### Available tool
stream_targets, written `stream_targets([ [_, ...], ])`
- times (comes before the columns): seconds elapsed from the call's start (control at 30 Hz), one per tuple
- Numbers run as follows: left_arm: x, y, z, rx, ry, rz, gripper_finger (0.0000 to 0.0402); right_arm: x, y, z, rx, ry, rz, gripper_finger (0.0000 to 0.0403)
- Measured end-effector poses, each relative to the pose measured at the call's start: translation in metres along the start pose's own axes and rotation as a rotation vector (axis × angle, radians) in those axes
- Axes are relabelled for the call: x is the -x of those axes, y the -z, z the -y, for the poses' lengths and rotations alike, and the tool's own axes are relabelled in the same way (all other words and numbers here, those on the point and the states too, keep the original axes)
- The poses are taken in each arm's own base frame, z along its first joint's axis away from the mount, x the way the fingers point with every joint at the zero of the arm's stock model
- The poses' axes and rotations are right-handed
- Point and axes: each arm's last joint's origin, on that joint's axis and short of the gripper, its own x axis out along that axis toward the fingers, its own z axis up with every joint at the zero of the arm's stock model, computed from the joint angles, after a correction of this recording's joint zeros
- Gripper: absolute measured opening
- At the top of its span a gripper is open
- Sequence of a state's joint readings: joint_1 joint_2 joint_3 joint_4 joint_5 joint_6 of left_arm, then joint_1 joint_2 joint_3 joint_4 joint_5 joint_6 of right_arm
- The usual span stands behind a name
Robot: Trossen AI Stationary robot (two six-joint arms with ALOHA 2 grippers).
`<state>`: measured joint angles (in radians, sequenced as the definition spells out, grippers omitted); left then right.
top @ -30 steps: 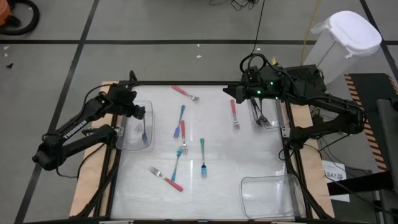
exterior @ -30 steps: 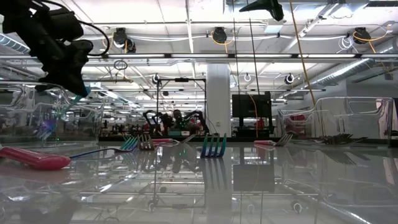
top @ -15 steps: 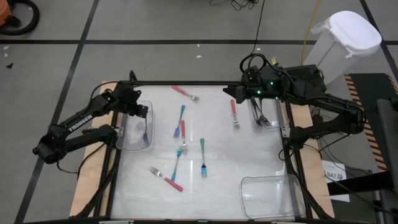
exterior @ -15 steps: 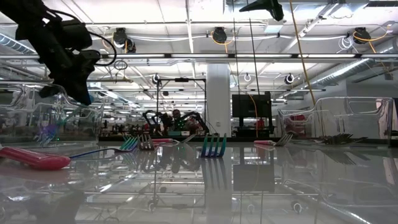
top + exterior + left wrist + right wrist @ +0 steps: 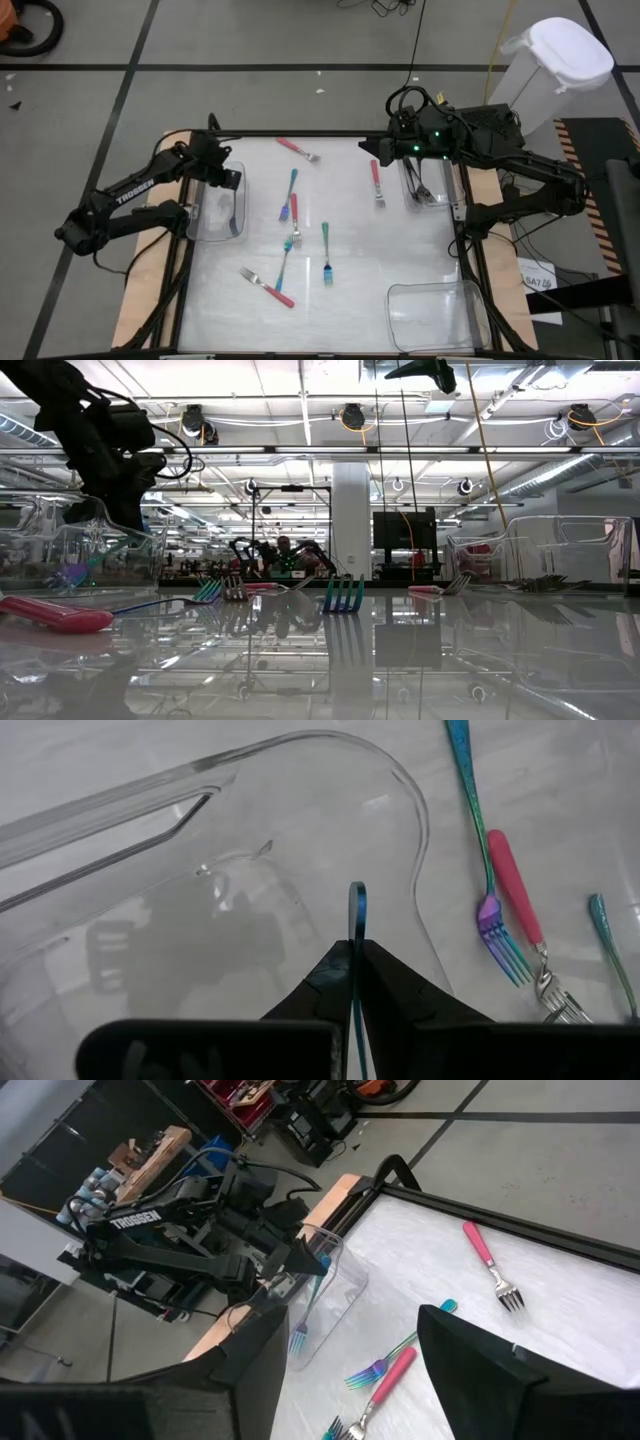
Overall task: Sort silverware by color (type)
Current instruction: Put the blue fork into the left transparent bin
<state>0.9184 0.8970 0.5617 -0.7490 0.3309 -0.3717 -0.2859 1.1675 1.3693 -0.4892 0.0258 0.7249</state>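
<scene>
My left gripper (image 5: pixel 224 177) hangs over the clear bin (image 5: pixel 205 222) at the table's left edge, shut on a teal-blue fork (image 5: pixel 92 555) whose tines (image 5: pixel 298 1342) reach down inside the bin. My right gripper (image 5: pixel 384 150) waits, open, above the table's far right part, beside a bin of black forks (image 5: pixel 421 187). Several pink-handled forks (image 5: pixel 298 149) (image 5: pixel 377 183) (image 5: pixel 268 287) and teal ones (image 5: pixel 290 188) (image 5: pixel 326 252) lie flat on the table. My left gripper pinches the teal-blue fork by its handle (image 5: pixel 354 948) between the two fingers, coming from above and pointing down. The fork shows edge-on and sticks out past the fingertips (image 5: pixel 330 970). It hangs slanted below them, tines lowest; whether they touch the bin's floor I cannot tell.
A third clear bin (image 5: pixel 436 316) stands at the near right corner. A dark frame rail (image 5: pixel 300 134) runs along the far edge. Two forks, teal (image 5: pixel 478 840) and pink (image 5: pixel 520 900), lie just right of the left bin's wall.
My left gripper has moved a little lower above the left bin and has stayed shut on the fork, which still hangs into the bin. The right arm has kept still.
</scene>
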Motion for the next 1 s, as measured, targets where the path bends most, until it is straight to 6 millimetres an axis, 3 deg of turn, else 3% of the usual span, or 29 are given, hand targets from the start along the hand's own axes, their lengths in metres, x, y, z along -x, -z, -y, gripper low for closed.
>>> stream_targets([
  [0.17, 0.0, 0.0, 0.0, 0.0, 0.0, 0.0, 0.0025, 0.0, 0.0, 0.0, 0.001, 0.0, 0.0, 0.0219],
  [0.5, 0.0, -0.0001, -0.0004, 0.002, -0.015, 0.005, 0.0083, 0.0, 0.0, 0.0, 0.003, 0.0, 0.0, 0.0219],
  [1.0, 0.0023, 0.0022, 0.0038, 0.021, 0.084, -0.022, 0.0086, 0.0001, 0.0017, 0.0015, -0.095, 0.016, -0.017, 0.0219],
])
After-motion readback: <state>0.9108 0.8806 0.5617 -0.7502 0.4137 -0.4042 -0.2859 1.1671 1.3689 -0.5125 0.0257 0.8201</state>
